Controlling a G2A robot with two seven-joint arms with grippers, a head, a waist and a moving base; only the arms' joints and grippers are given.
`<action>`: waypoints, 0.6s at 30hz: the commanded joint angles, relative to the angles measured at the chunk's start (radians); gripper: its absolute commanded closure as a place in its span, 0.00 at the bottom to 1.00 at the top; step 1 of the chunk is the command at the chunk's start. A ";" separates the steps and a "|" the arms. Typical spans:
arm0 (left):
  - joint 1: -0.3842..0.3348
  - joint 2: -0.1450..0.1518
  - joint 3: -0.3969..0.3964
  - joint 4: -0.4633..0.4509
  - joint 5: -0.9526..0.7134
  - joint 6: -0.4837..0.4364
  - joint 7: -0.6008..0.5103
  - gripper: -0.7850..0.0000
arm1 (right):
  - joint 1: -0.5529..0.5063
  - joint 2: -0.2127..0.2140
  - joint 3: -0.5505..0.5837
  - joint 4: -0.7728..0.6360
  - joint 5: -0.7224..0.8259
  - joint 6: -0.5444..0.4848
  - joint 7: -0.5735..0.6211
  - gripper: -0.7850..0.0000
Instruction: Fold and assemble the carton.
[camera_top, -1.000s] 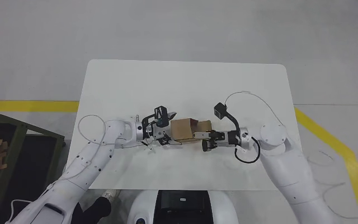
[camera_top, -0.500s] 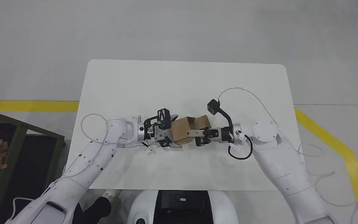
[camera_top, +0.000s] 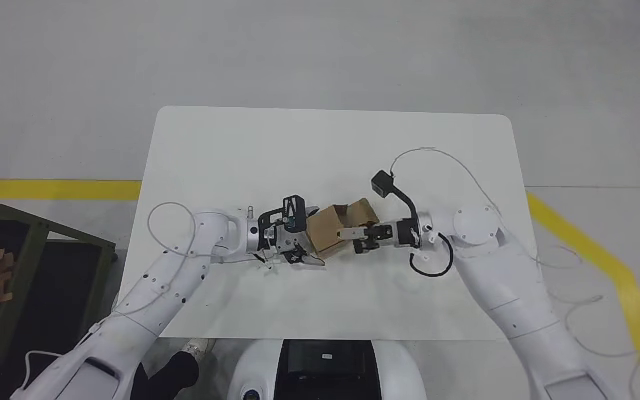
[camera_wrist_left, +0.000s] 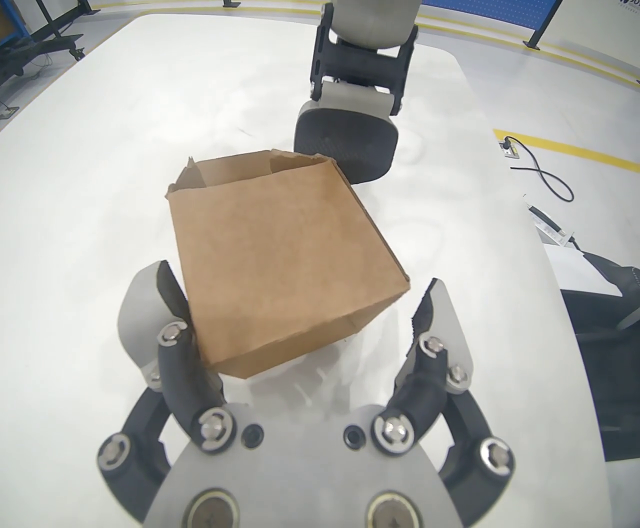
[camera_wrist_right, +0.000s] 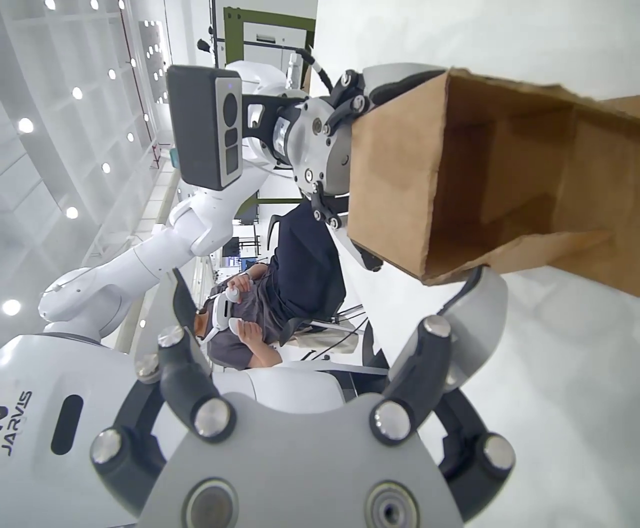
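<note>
A brown carton (camera_top: 333, 226) lies on its side at the middle of the white table (camera_top: 220, 150), between both arms. Its closed end (camera_wrist_left: 280, 260) sits between the fingers of my open left gripper (camera_wrist_left: 296, 280), and one finger (camera_wrist_left: 160, 300) touches a corner. Its open end (camera_wrist_right: 500, 170) faces my right gripper (camera_wrist_right: 327, 282), showing folded flaps inside. That gripper is open, with one finger (camera_wrist_right: 477, 300) against the carton's rim. In the top view the left gripper (camera_top: 297, 246) and right gripper (camera_top: 352, 237) flank the carton.
The right arm's cable (camera_top: 440, 160) loops over the table behind the carton. There is free table surface on all sides of the carton. A dark green rack (camera_top: 40, 270) stands on the floor past the table's left edge.
The right gripper has moved in toward the carton and slightly away from the robot. The carton's open end has swung with it, so the carton now lies slanted. The left gripper has barely shifted.
</note>
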 joint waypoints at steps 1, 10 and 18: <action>-0.001 0.000 -0.001 0.001 0.003 0.000 0.000 0.00 | 0.012 -0.001 -0.002 0.017 -0.004 -0.002 -0.004 0.00; 0.001 -0.002 -0.005 0.003 0.009 -0.005 -0.001 0.00 | 0.070 -0.011 -0.018 0.106 0.011 -0.027 -0.054 0.00; 0.002 -0.003 -0.008 0.001 0.013 -0.007 -0.005 0.00 | 0.096 -0.028 -0.061 0.142 0.074 -0.043 -0.027 0.00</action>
